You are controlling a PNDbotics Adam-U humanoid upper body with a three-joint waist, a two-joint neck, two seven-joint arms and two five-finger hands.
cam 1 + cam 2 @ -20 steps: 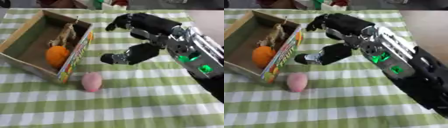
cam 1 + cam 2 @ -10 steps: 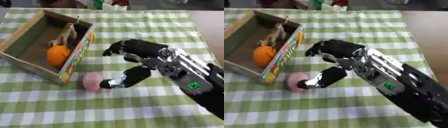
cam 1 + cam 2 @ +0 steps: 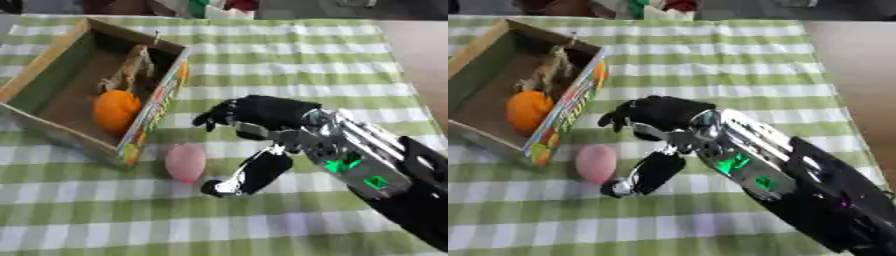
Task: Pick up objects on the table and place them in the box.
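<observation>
Pink, smooth and egg-shaped, the object (image 3: 185, 161) looks light and prone to roll, so the right hand (image 3: 262, 125), fingers (image 3: 219, 112) spread and empty beside it, should take it across its middle.

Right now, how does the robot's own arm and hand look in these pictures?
Only the right hand shows: black fingers, a black thumb with a silvery segment behind its tip, a silver back with ribbed segments, and green lit markings on the silver wrist, then a black forearm.
</observation>
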